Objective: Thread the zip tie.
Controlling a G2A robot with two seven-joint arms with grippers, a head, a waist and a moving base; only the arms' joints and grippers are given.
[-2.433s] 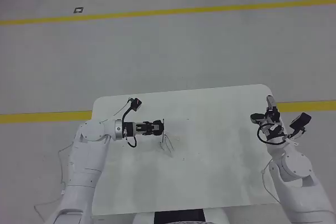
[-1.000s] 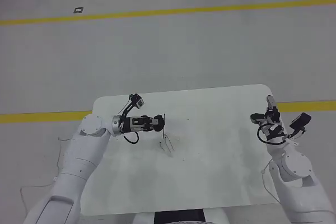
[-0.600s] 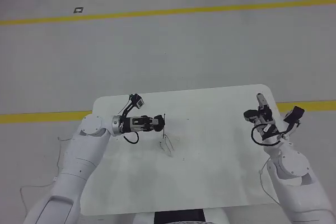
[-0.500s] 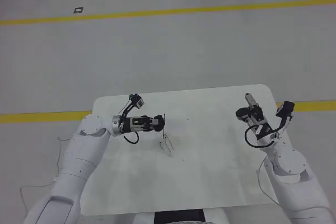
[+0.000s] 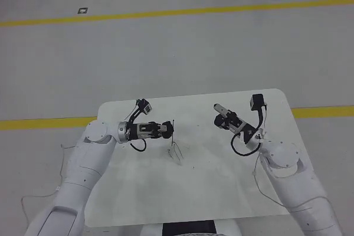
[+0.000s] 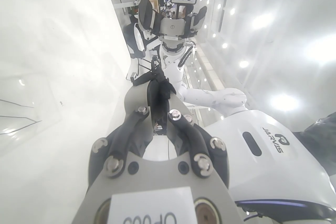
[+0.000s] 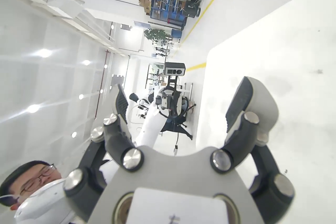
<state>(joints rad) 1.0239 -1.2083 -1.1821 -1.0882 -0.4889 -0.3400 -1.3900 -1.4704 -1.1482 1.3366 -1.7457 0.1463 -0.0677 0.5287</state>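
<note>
One change, right gripper (image 5: 218, 115) swung inward, spread wide

R tool (image 5: 218, 114): table (image 5: 271, 100) R edge → in twd centre | L tool (image 5: 169, 128) w/ zip tie (image 5: 176, 151): raised slightly

A factory-like lab hall: yellow floor lines (image 5: 165, 12), stocked shelving (image 7: 168, 9).

Your left gripper (image 5: 169, 127) is hanging over the left half of the table (image 5: 224, 189), toward the far edge, with its tips pointing right. The zip tie (image 5: 176, 152) is being pinched at those tips. It is held up in the air across them. Your right gripper (image 5: 218, 115) is hanging over the right half, slightly farther back, pointing at the left one, and the two are sitting well apart.
</note>
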